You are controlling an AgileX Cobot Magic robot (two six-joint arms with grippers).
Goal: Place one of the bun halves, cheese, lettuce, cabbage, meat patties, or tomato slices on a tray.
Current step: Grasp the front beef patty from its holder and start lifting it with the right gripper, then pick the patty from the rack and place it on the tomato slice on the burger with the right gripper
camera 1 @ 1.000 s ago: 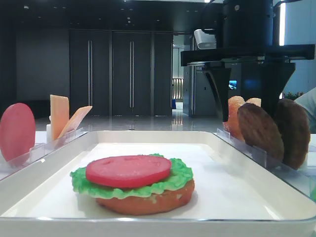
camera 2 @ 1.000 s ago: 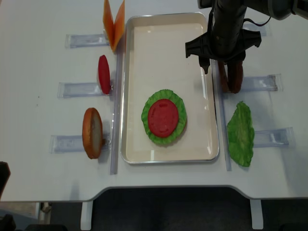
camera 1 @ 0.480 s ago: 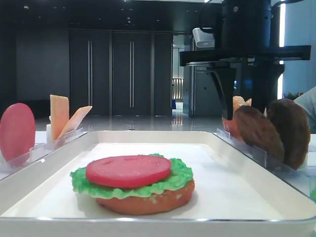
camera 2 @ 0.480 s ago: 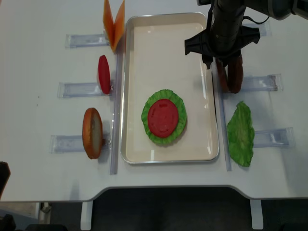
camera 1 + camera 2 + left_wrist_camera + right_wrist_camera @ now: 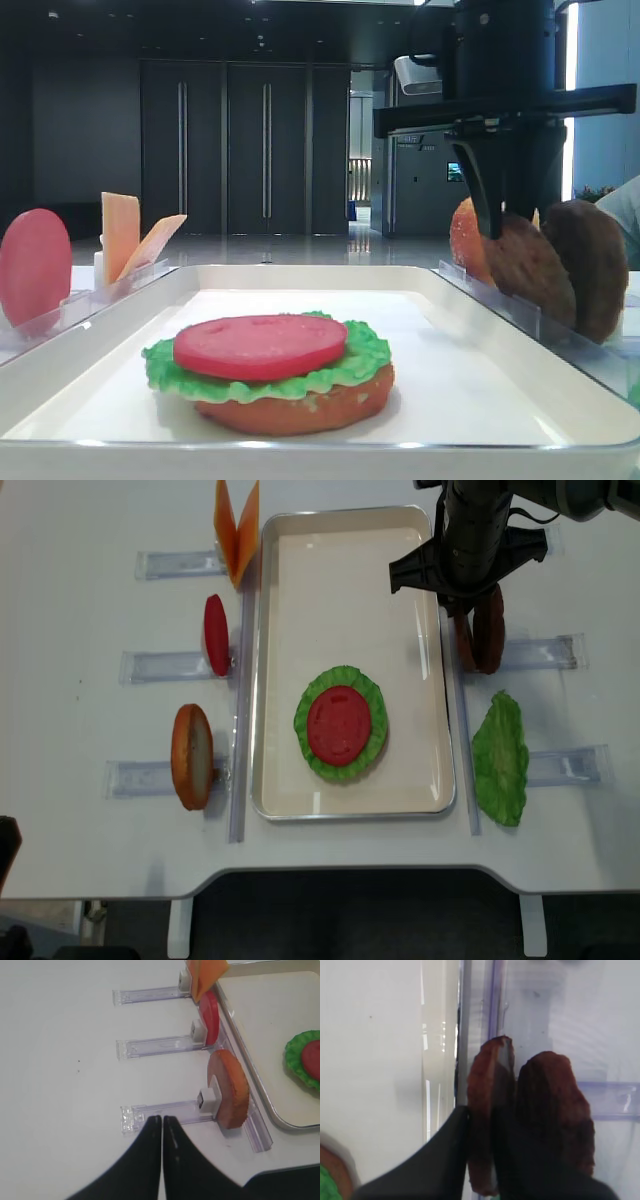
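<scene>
Overhead view evenly bright, shadows soft on the white tabletop [image 5: 90, 570]. Low front view backlit against a dim hall, tray [image 5: 300, 455] near rim blurred. Right wrist view soft throughout; black jaws in both wrist views out of focus.

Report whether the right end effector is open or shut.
Shut on the nearer meat patty: the right end effector has a finger on each face of it, still upright in its rack.

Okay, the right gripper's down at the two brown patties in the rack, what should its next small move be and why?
Probably lift straight up. The right gripper looks closed on the nearer meat patty, which still stands in its rack against the second patty.
</scene>
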